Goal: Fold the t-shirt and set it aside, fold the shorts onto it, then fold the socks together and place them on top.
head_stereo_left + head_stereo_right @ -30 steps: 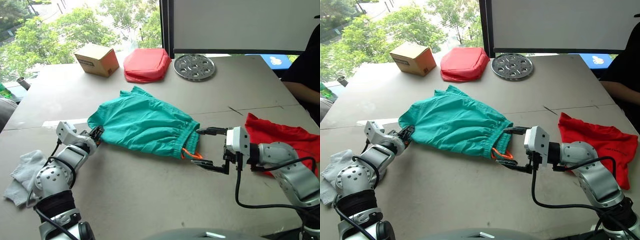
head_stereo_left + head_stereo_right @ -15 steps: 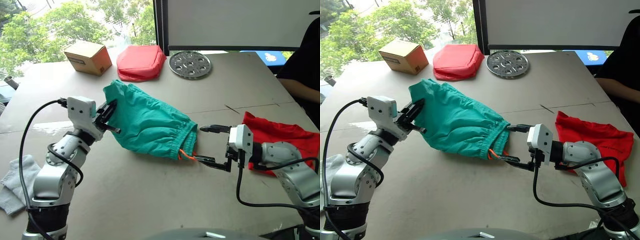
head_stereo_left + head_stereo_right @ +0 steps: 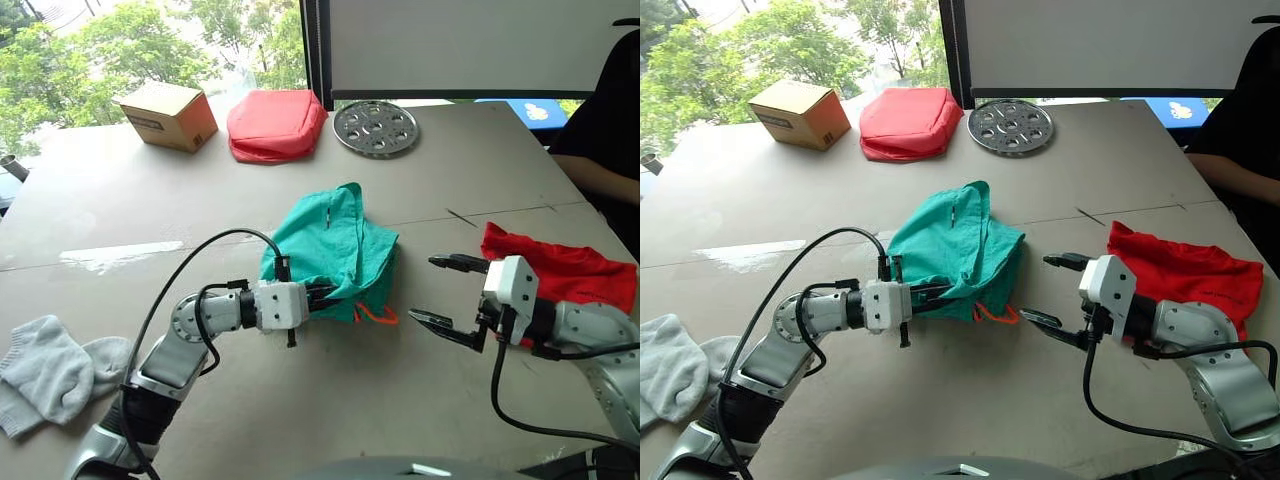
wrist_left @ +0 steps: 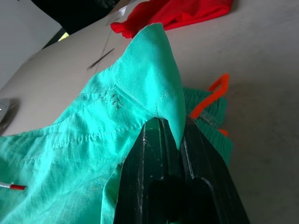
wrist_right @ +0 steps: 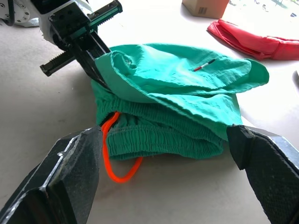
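The teal shorts [image 3: 338, 245] lie doubled over in the middle of the table, their orange drawstring [image 3: 376, 316] poking out on the near right. My left gripper [image 3: 330, 295] is shut on the shorts' leg end, holding it over the waistband; in the left wrist view the black fingers [image 4: 161, 140] pinch a teal fold. My right gripper [image 3: 423, 289] stands open just right of the drawstring, touching nothing. The red t-shirt [image 3: 565, 272] lies folded behind the right arm. The grey socks [image 3: 50, 368] lie at the near left.
At the back of the table stand a cardboard box [image 3: 168, 114], a salmon-red padded pouch [image 3: 276, 122] and a round metal disc with holes [image 3: 376, 128]. A person in black [image 3: 612, 110] sits at the far right edge.
My left gripper has carried the shorts' leg end from the left across to the waistband, doubling the shorts over. My right gripper has backed off slightly to the right and stays open.
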